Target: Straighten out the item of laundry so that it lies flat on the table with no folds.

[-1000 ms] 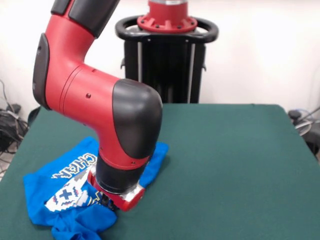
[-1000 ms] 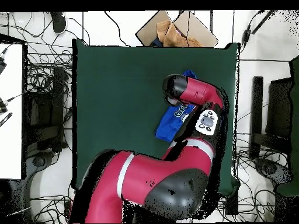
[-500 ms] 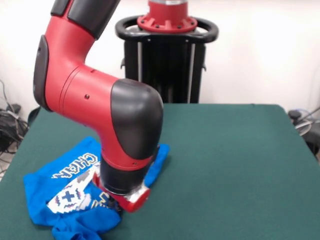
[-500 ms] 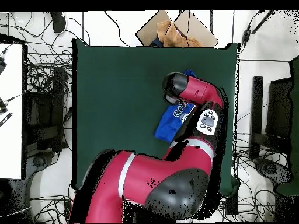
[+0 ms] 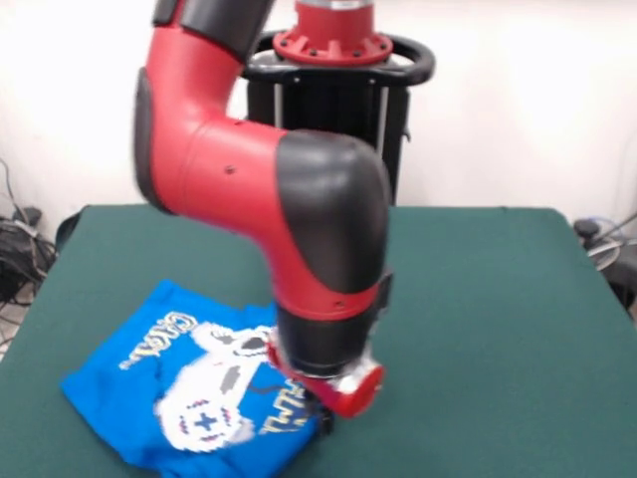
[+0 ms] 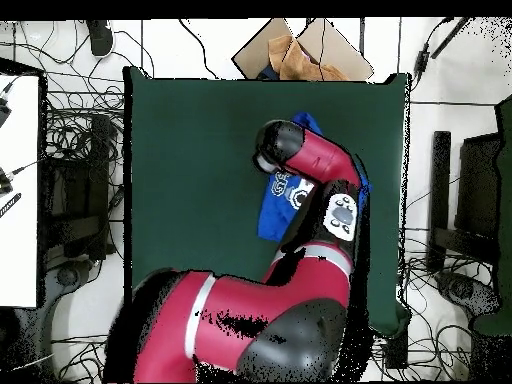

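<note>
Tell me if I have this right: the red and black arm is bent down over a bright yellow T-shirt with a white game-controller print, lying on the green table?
Not quite: the T-shirt is bright blue, not yellow, as the front view shows plainly. The rest holds: the red and black arm bends down over it, the white game-controller print faces up, and it lies on the green table.

Bright blue T-shirt (image 5: 159, 383) with white pixel print, dark green table (image 5: 498, 329), red-and-black arm (image 5: 269, 189).
</note>
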Robot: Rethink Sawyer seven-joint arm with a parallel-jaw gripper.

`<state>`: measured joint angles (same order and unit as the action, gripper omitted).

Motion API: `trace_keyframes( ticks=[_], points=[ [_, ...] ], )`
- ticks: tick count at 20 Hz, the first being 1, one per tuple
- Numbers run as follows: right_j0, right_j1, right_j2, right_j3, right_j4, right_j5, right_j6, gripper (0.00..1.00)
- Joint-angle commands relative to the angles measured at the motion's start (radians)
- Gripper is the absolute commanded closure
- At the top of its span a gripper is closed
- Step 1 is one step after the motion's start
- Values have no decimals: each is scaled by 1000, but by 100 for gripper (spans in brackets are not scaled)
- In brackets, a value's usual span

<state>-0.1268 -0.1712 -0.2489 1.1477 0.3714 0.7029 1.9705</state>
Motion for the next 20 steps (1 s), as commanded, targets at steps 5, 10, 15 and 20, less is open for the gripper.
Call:
trace_keyframes(
  ticks=[5, 10, 15, 20],
  points=[
    [95, -134, 229, 241, 179, -53, 249, 100],
    [106, -123, 300, 246, 247, -109, 238, 100],
    [162, -121, 306, 236, 296, -156, 303, 100],
    [202, -131, 265, 261, 325, -161, 347, 100]
  ],
)
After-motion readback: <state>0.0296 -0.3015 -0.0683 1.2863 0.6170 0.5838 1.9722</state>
